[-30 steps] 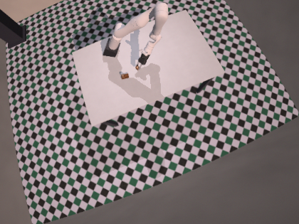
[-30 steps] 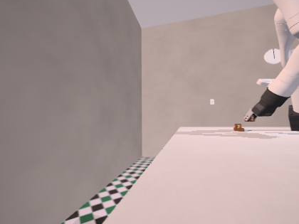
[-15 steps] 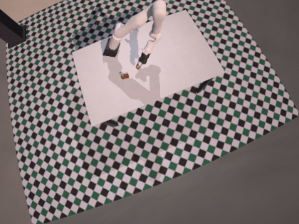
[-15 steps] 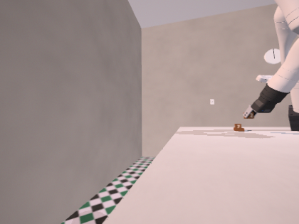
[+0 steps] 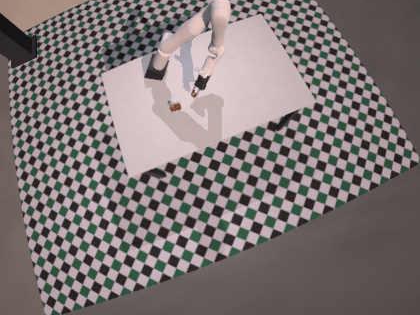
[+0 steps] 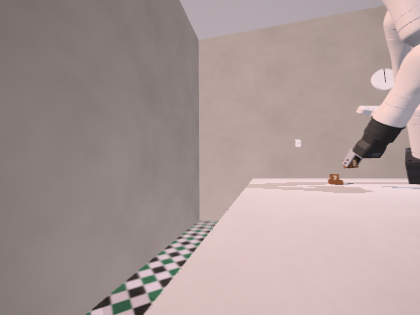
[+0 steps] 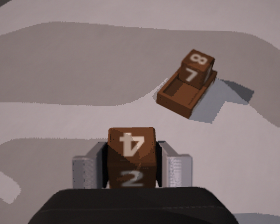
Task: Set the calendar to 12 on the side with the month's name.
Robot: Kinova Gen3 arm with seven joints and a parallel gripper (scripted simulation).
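Observation:
My gripper (image 7: 132, 157) is shut on a brown number cube (image 7: 132, 156) and holds it in the air above the white table. The held cube shows a 4 on the face turned away from me and a 2 on the face turned towards me. The brown wooden tray (image 7: 186, 91) lies flat on the table ahead and to the right. A second cube (image 7: 196, 67) stands in the tray's far end, showing an 8 on top and a 7 on its side; the near half of the tray is empty. In the top view the gripper (image 5: 194, 93) hangs right of the tray (image 5: 176, 105).
The arm's base (image 5: 156, 71) stands on the table behind the tray. The table's edges lie far from the tray on all sides. A wall stands left of the table in the exterior view.

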